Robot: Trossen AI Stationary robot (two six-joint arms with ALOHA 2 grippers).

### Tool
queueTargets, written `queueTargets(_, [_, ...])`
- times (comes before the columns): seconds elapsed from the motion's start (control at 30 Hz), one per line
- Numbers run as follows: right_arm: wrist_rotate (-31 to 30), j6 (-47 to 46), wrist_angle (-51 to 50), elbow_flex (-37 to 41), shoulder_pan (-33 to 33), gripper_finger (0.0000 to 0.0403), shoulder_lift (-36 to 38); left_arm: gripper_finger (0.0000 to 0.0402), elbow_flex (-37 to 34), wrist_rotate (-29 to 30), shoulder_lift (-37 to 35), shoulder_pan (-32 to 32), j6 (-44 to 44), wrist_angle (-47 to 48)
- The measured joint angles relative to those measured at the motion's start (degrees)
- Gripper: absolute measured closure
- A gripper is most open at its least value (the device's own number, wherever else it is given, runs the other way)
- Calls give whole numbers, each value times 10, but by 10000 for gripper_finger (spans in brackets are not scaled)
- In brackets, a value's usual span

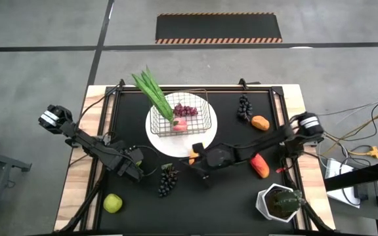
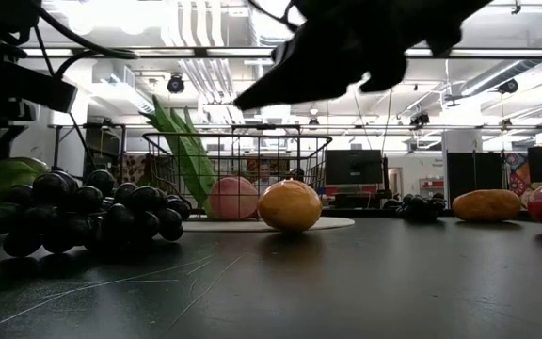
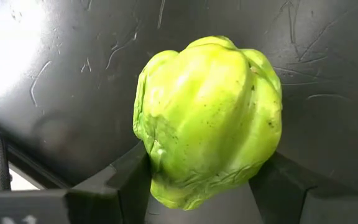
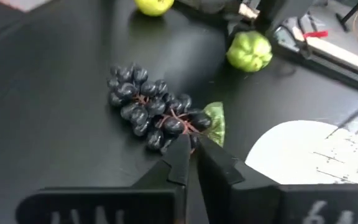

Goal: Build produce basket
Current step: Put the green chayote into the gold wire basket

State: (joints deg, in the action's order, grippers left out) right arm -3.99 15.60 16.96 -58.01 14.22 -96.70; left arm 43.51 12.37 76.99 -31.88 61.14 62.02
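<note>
The wire basket (image 1: 179,117) stands on a round white plate (image 1: 202,141) at mid table. It holds green leafy stalks (image 1: 153,92), purple grapes (image 1: 186,111) and a pink peach (image 1: 180,124). My left gripper (image 1: 136,172) is left of a dark grape bunch (image 1: 168,180) and is shut on a green pear (image 3: 210,118), which also shows in the right wrist view (image 4: 248,51). My right gripper (image 4: 191,149) is shut and empty. It hangs above the table (image 2: 243,99), over the stem end of the dark grape bunch (image 4: 154,115), which lies on the table. My left gripper holds the green pear between its two fingers (image 3: 120,180), one on each side of the pear's lower part (image 3: 154,162). The fingers slant down from the table's left. I cannot tell whether the pear rests on the table or is lifted.
A yellow-orange mango (image 1: 193,156) lies at the plate's near rim. A yellow-green apple (image 1: 113,203) lies near left. A second dark grape bunch (image 1: 244,107), an orange fruit (image 1: 260,122) and a red-orange fruit (image 1: 260,166) lie at the right. A potted plant (image 1: 279,202) stands near right.
</note>
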Motion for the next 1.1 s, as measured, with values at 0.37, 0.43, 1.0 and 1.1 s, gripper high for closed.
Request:
queueTargets(0.37, [2, -6, -5, -74, 1, 394, -101, 197, 0, 0, 0, 0, -1, 0])
queueTargets(0.43, [2, -6, -8, -77, 1, 394, -104, 197, 0, 0, 0, 0, -1, 0])
queueTargets(1.0, [0, 39, -22, 0, 1, 394, 46, 193, 101, 170, -7, -1, -40, 4])
queueTargets(1.1, [0, 46, -20, 27, 1, 394, 103, 193, 146, 250, -8, -1, -69, -5])
